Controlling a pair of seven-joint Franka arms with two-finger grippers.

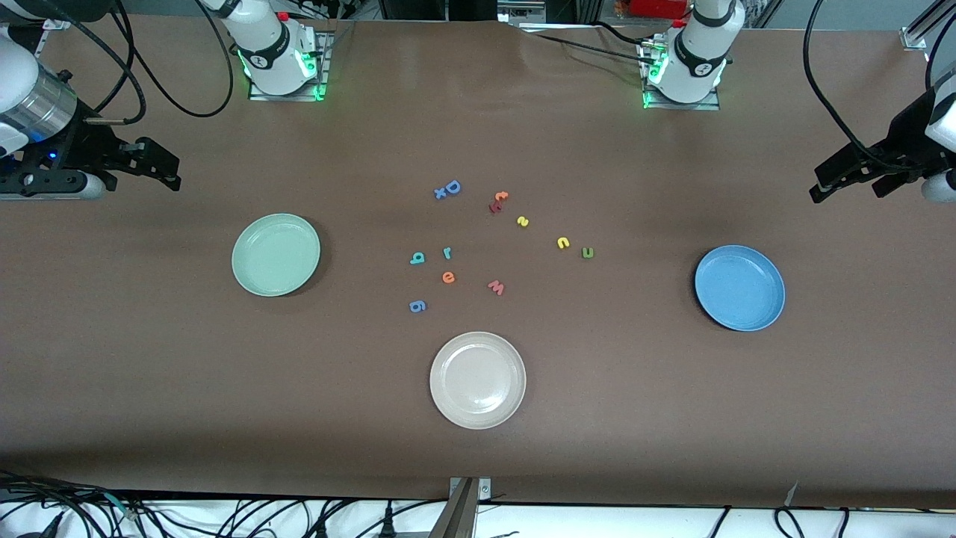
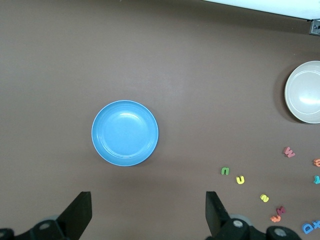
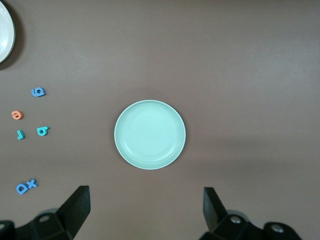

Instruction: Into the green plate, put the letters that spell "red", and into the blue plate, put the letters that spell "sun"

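Scattered mid-table between green plate [image 1: 275, 255] and blue plate [image 1: 739, 288]: foam letters [image 1: 448, 277], feather-light, soft, likely best pinched edgewise. Left gripper [image 1: 851, 178], right gripper [image 1: 153, 168] spread, empty, aloft above table ends.

A brown table [image 1: 478, 448] fills the scene under soft, even light. Along its edge nearest the front camera, black cables [image 1: 246, 515] lie on a white floor [image 1: 597, 523] beside 1 metal bracket [image 1: 464, 504].
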